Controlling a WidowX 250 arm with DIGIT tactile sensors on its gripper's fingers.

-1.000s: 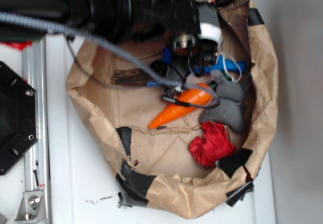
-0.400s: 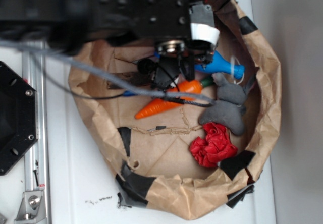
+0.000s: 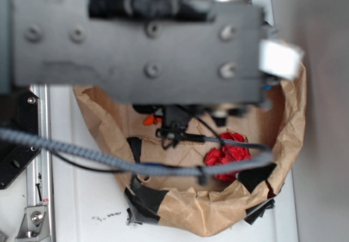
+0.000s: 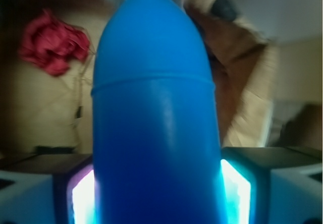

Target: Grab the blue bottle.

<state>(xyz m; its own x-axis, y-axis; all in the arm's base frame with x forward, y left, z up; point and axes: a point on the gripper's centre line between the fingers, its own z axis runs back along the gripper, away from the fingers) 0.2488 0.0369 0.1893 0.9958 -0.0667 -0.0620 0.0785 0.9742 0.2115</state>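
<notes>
The blue bottle [image 4: 156, 108] fills the middle of the wrist view, its narrow neck pointing away from me. My gripper [image 4: 156, 193] is shut on its body, and the lit pads [image 4: 83, 196] press against both sides. The bag floor lies well behind the bottle. In the exterior view my blurred arm [image 3: 147, 40] covers the back half of the bag and hides the gripper and the bottle.
A crumpled brown paper bag [image 3: 218, 215] with black tape patches holds a red cloth [image 3: 226, 155] [image 4: 50, 47]. An orange carrot tip [image 3: 148, 120] peeks from under the arm. A grey cable [image 3: 109, 160] crosses the bag front. A metal rail [image 3: 38, 198] runs along the left.
The arm has risen toward the camera and now looms large over the bag. The bottle, lying in the bag a second ago, has gone up with it; the carrot slid left.
</notes>
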